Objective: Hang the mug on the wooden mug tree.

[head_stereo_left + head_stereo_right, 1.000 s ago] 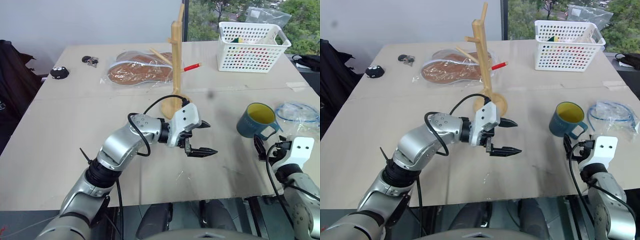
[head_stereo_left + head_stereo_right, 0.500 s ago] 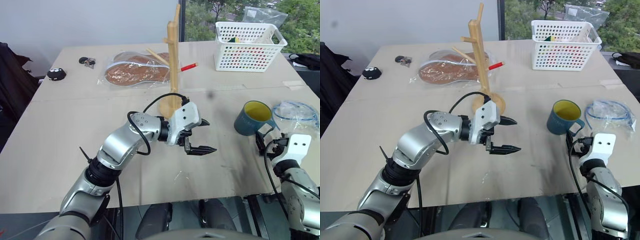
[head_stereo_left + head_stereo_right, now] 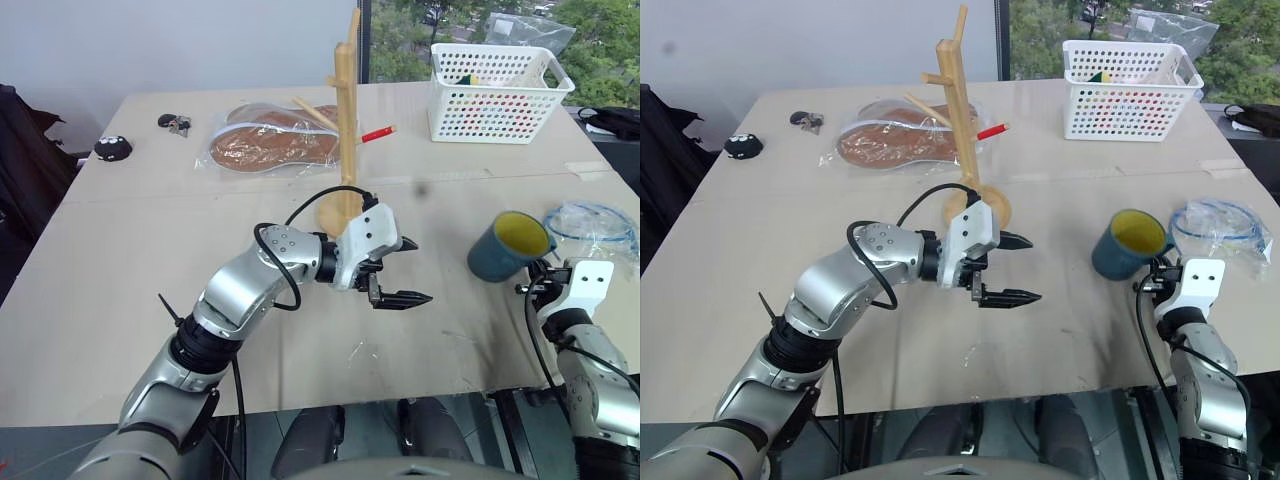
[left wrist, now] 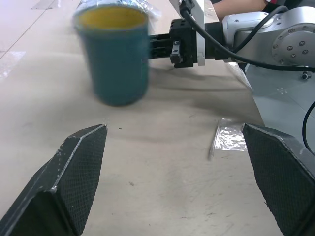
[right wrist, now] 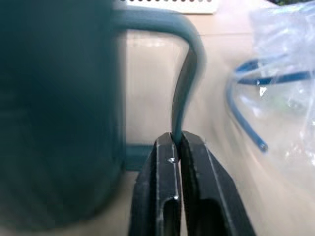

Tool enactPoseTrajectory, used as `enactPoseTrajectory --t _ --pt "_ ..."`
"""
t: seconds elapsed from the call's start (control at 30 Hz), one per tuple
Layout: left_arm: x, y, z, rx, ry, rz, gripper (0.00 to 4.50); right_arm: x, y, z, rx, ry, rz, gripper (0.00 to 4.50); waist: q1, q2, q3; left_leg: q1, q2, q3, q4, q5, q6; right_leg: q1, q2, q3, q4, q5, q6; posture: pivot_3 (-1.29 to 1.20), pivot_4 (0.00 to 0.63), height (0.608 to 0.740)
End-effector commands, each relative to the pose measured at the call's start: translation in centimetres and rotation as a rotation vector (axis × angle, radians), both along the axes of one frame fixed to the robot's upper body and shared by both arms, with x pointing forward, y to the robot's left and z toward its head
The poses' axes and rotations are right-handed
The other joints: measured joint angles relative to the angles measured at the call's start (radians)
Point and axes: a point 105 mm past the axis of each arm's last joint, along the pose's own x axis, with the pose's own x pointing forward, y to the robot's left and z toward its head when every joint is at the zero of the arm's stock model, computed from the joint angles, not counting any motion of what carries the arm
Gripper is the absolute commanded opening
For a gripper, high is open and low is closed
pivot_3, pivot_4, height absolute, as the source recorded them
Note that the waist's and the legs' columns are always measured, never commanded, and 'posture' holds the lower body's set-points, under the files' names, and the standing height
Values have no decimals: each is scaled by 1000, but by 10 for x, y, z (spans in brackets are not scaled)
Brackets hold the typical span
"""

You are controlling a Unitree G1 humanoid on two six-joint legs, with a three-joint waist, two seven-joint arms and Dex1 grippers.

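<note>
The teal mug (image 3: 508,247) with its yellow inside sits at the table's right side, tipped a little off upright. My right gripper (image 5: 175,140) is shut on the thin lower part of the mug's loop handle (image 5: 184,83); it reaches in from the near right side. The wooden mug tree (image 3: 345,110) stands at mid table on its round base, with a red-tipped peg (image 3: 380,133) pointing right. In front of the tree's base hovers my left gripper (image 3: 411,271), open and empty, pointing right toward the mug (image 4: 115,54).
A white perforated basket (image 3: 497,80) stands at the back right. A clear bag with brown pieces (image 3: 270,145) lies behind the tree. A bagged blue cable (image 3: 595,225) lies right of the mug. Small dark items (image 3: 118,147) sit at the far left.
My right gripper moved forward to the mug and shut on its handle. The mug has tipped slightly from upright. The left arm stayed still.
</note>
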Motion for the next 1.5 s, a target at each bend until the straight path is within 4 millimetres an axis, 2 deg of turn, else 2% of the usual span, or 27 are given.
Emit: enactPoseTrajectory --t 0.03,0.23,0.37,0.47,0.6,0.7,0.87,1.13,1.37,1.5 --pt "-1 1 9 -29 -45 2 4500 1 2 16 -16 -62 49 39 0 0 0 0 0 0 0 0 0 0 0 0 0 0 0 0 150 740" --pt "0 8 9 -89 -67 48 4500 5 21 39 -47 -78 265 39 -1 0 0 0 0 0 0 0 0 0 0 0 0 0 0 0 150 740" --pt "-1 30 9 -202 -103 173 4500 11 48 70 -113 -105 504 39 -13 1 0 1 1 3 0 0 0 0 0 2 0 0 0 0 150 740" --pt "-10 46 15 -327 -119 259 4500 16 64 90 -180 -112 666 39 -5 1 0 1 1 2 0 -1 1 0 0 2 0 0 0 0 150 740" --pt "-25 66 32 -555 -145 392 4500 32 79 123 -339 -142 864 39 0 -1 1 0 1 2 1 -1 1 0 -1 1 -1 0 0 0 150 740" --pt "-33 74 42 -647 -204 462 4500 47 86 145 -457 -155 980 39 9 -2 2 -1 0 2 1 -1 1 0 -2 0 -2 0 0 0 150 740" --pt "-30 87 60 -761 -354 619 4500 76 98 179 -612 -170 1132 39 4 -3 2 -1 0 2 1 0 1 1 -3 -1 -2 0 0 0 150 740" --pt "-31 93 62 -800 -453 751 4500 104 114 199 -760 -145 1242 39 0 -3 2 -1 0 2 -2 0 0 -1 -4 -1 -4 1 -1 0 150 740" --pt "-35 92 57 -831 -451 788 4500 109 141 212 -810 -160 1304 39 -1 -2 3 -4 -1 2 -2 0 0 -6 -6 -1 -2 1 -1 0 150 740" --pt "-36 87 54 -835 -441 777 4500 113 150 215 -824 -156 1293 39 0 -2 3 -4 -1 2 -2 0 0 -6 -5 -1 -1 1 -1 0 150 740"
